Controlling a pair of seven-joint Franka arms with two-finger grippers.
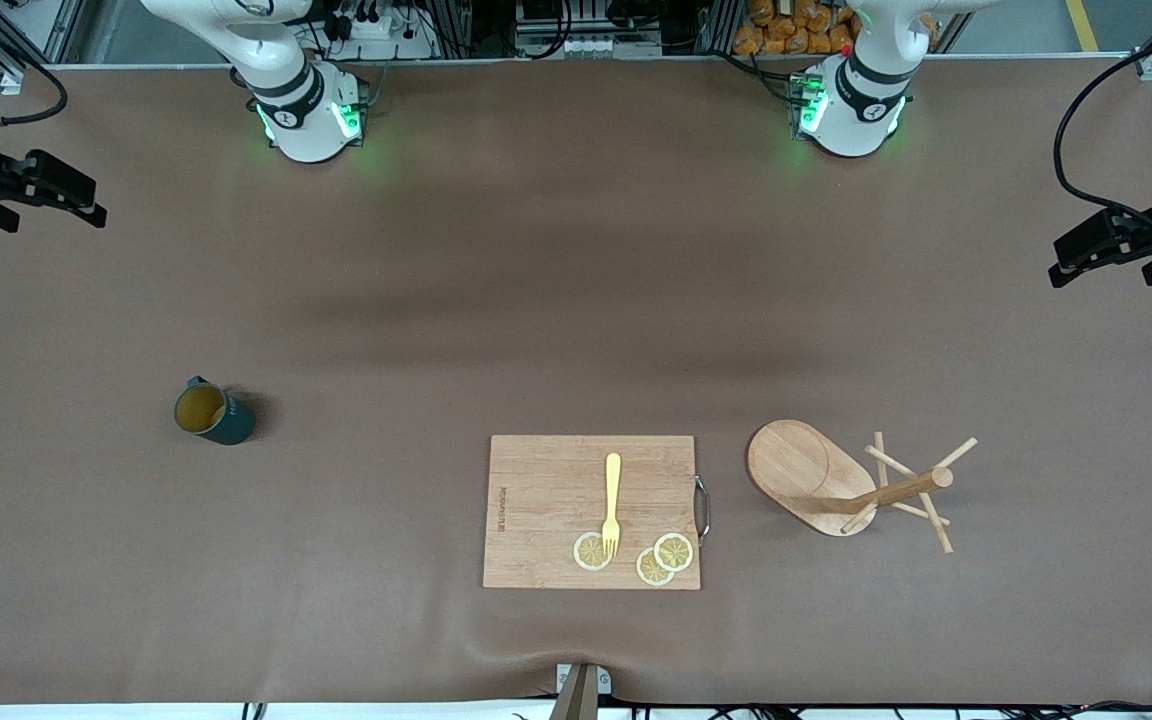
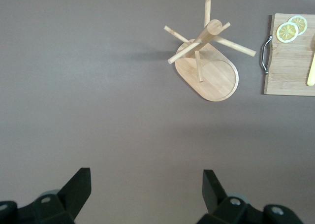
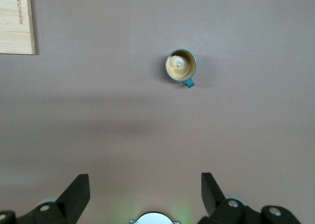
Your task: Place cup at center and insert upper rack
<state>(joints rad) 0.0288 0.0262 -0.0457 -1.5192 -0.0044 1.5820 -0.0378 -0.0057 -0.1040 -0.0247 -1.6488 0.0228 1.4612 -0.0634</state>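
Nothing done yet: my left gripper (image 1: 1101, 245) and right gripper (image 1: 61, 195) wait wide open at the frame's edges; cup (image 1: 213, 412) sits mid-left, upper rack (image 1: 841, 480) lower right, both untouched.

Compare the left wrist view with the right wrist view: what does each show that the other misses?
Only the left wrist view shows the upper rack, the lemon slices, the fork and the open left gripper. Only the right wrist view shows the cup and the open right gripper. Both show the cutting board and the table.
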